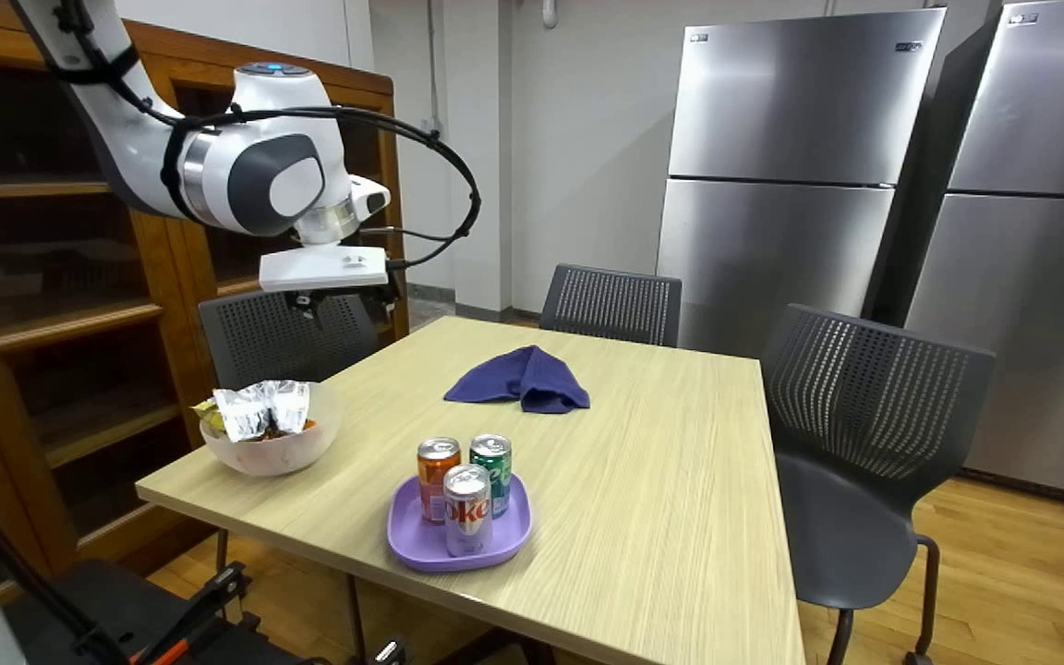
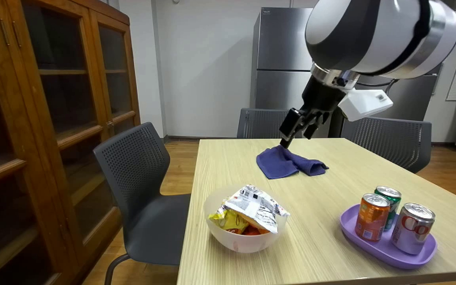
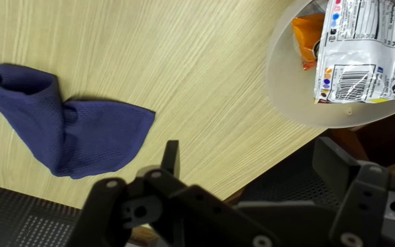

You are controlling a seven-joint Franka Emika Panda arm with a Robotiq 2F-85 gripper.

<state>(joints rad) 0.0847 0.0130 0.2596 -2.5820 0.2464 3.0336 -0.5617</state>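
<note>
My gripper is open, its two fingers far apart with nothing between them. It hangs above the table near the cabinet side, as an exterior view shows the gripper tilted, one fingertip overlapping the cloth in the picture. That crumpled dark blue cloth lies on the tabletop left of the fingers in the wrist view. A translucent bowl of snack bags is at the upper right there; a silver-white bag lies on top. Both exterior views show the bowl near a table corner.
On a purple tray stand an orange can, a green can and a silver Coke can. Dark chairs surround the table. A wooden cabinet and steel refrigerators stand beyond.
</note>
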